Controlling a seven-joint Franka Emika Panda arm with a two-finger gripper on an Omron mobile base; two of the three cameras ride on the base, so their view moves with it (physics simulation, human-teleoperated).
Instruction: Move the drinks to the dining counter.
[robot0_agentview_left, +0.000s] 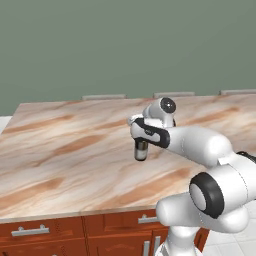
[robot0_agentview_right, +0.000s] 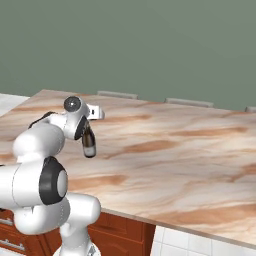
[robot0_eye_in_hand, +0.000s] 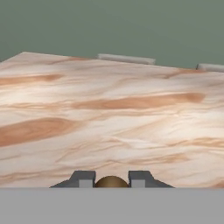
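The wine bottle (robot0_agentview_right: 89, 142) hangs upright over the dining counter (robot0_agentview_left: 65, 150), its gold top (robot0_eye_in_hand: 111, 182) pinched between the fingers of the gripper (robot0_eye_in_hand: 111, 179) — jaws clenched on the neck. Its base is clear of the marble. Best move from here — lower straight down, keep it vertical, and let go only once it stands firm.

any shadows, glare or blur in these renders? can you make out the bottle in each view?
Left base view: flat even light, slightly soft, wine bottle dark and low-detail under the gripper. Right base view: same flat light, no glare on the dining counter; bottle label barely legible. Hand view: counter veins soft; only a gold-brown cap between the fingers.
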